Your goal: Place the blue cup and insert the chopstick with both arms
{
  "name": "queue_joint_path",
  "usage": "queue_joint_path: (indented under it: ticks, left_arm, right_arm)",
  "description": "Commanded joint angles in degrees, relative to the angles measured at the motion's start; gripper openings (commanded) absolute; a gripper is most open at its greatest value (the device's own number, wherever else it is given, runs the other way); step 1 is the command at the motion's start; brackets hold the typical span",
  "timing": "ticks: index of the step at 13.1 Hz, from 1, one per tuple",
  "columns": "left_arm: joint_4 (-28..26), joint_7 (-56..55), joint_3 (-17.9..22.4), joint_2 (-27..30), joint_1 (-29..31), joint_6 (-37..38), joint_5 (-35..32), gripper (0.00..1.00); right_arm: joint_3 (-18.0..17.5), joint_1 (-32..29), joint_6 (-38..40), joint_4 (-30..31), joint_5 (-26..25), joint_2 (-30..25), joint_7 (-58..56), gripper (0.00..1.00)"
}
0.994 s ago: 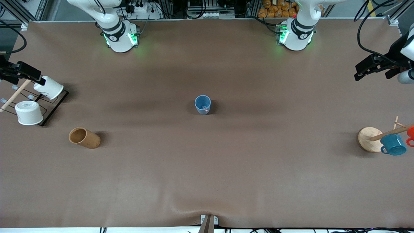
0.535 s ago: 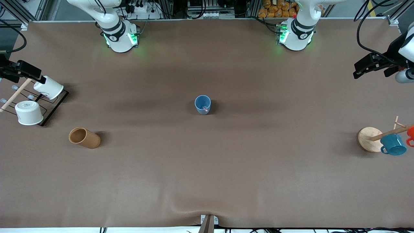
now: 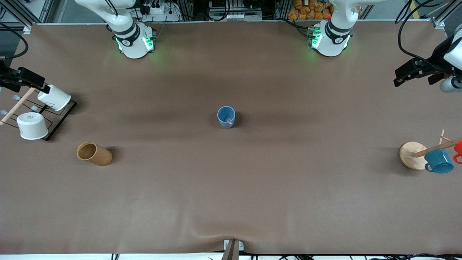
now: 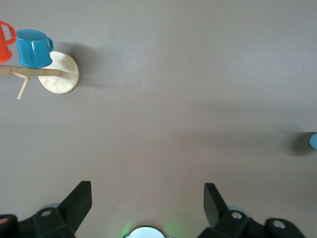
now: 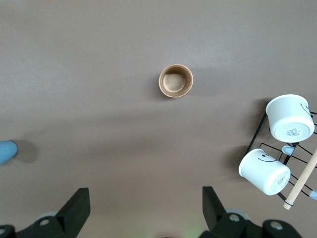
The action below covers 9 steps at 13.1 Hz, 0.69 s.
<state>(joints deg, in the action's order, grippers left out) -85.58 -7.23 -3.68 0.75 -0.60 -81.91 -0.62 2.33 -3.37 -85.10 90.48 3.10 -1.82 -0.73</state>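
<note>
The blue cup (image 3: 226,116) stands upright at the middle of the table. The pink chopstick (image 3: 229,121) leans inside it with its tip at the rim. An edge of the cup shows in the left wrist view (image 4: 313,141) and in the right wrist view (image 5: 6,151). My left gripper (image 3: 399,77) hangs open and empty in the air at the left arm's end of the table; its fingers also show in its wrist view (image 4: 147,196). My right gripper (image 3: 42,86) hangs open and empty over the wire rack at the right arm's end (image 5: 146,198).
A brown cup (image 3: 94,154) (image 5: 176,81) stands toward the right arm's end. Two white cups (image 3: 32,125) (image 3: 54,97) sit on a black wire rack (image 3: 61,121). A wooden rack (image 3: 409,153) holds a teal mug (image 3: 438,161) and an orange mug (image 3: 458,148).
Both grippers have drifted very slightly at their ends of the table, still open. The cup and the chopstick have not moved.
</note>
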Motion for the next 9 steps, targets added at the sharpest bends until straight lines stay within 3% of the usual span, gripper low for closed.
queue_joint_path:
  ticks: [1,9]
  left_arm:
    - [0.7,0.9,-0.1,0.5,0.3,1.1,-0.6,1.0]
    - [0.7,1.0,0.0,0.7,0.3,1.1,-0.7,1.0]
  right_arm:
    - [-0.9,-1.2,0.5,0.0,0.3,-0.9,-0.3,1.0]
    - [-1.0,-1.2,0.7,0.0,0.3,-0.9,-0.3,1.0]
